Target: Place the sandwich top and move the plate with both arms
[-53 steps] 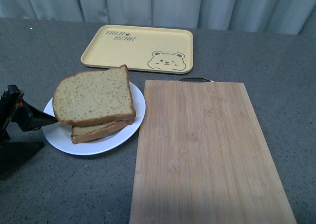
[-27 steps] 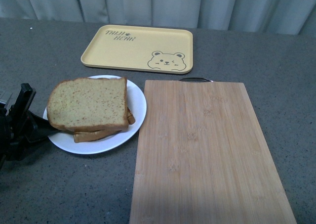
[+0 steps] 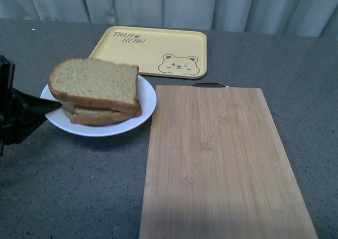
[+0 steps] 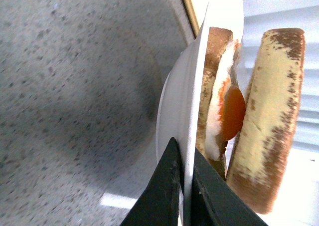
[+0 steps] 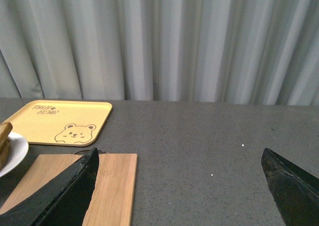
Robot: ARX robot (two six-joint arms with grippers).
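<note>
- Your black left arm [image 3: 21, 117] reaches in from the left edge of the front view. Its jaws are pinched narrow on the left rim of the round, shallow white plate [image 3: 147, 99].
- In the left wrist view, its two black fingers [image 4: 164, 186] press that thin rim from either side, one under the plate and one on top.
- The plate carries a stacked sandwich. The sandwich top [image 3: 95, 80], a plain tan speckled wholegrain slice with brown crust, lies over a like lower slice [image 3: 103, 116] bearing a fried egg [image 4: 232, 111] with an orange yolk.
- The plate is left of the long bamboo cutting board [image 3: 216, 154] and just in front of the yellow rectangular bear-printed tray [image 3: 153, 49].
- A shadow falls on the grey speckled surface [image 3: 79, 197] below the plate, which looks raised at the gripped side.
- Your right jaws hang wide apart and empty above the surface, facing the pale pleated curtain [image 5: 159, 41].
</note>
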